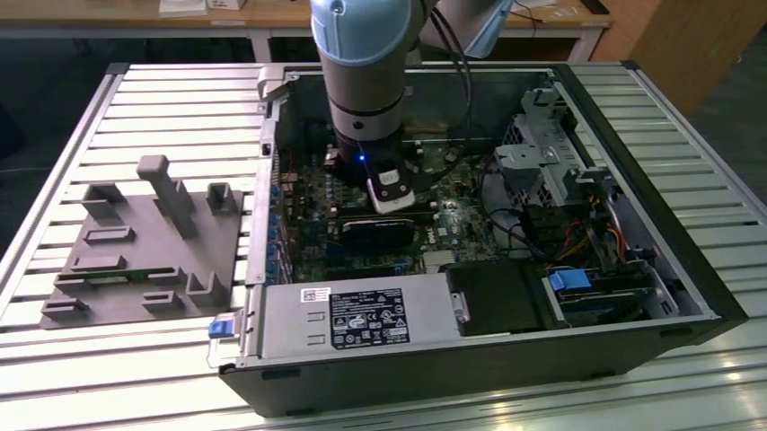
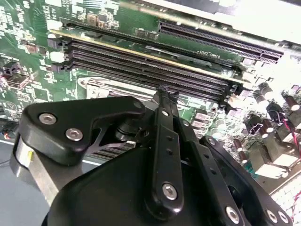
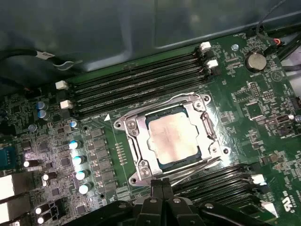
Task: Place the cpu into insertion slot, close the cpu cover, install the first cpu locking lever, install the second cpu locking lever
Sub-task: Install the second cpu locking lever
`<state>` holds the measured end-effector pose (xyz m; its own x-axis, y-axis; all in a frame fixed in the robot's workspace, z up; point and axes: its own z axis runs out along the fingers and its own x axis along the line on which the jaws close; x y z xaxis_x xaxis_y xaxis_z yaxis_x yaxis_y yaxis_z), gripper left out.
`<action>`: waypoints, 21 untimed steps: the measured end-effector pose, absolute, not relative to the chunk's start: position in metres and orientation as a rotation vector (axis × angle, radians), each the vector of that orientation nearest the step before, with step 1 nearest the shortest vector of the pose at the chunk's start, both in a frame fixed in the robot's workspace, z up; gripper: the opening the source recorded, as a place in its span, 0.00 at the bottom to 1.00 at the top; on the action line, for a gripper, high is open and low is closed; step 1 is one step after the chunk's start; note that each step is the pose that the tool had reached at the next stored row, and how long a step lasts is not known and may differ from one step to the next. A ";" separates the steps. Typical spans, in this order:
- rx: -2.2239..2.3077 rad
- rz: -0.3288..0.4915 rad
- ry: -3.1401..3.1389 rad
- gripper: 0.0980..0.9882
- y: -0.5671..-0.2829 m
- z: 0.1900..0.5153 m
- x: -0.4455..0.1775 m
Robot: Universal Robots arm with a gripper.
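Note:
In the first wrist view the cpu [image 3: 171,137] lies flat in the insertion slot [image 3: 188,159], its dull silver top showing. The cpu cover [image 3: 133,134] is down around it as a silver frame. A thin locking lever [image 3: 200,165] runs along the socket edge nearest my gripper. My gripper [image 3: 162,187] has its two black fingers pressed together, the tips just at that edge of the socket. In the second wrist view the fingers [image 2: 165,122] meet in one point over the socket's metal frame [image 2: 101,87]. In the exterior view the gripper [image 1: 386,199] is low inside the computer case.
Long black memory slots [image 3: 136,84] flank the socket on two sides. In the open case [image 1: 623,224], a power supply [image 1: 354,316] sits at the near wall and a drive cage [image 1: 558,166] at the exterior view's right. A grey fixture plate [image 1: 144,242] lies outside on the exterior view's left.

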<state>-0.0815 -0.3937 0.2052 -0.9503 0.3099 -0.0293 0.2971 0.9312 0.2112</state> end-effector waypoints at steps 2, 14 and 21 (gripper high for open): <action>0.475 0.316 3.026 0.00 -0.394 0.205 -0.082; 0.433 0.317 3.035 0.00 -0.398 0.205 -0.082; 0.290 0.322 3.061 0.00 -0.399 0.205 -0.082</action>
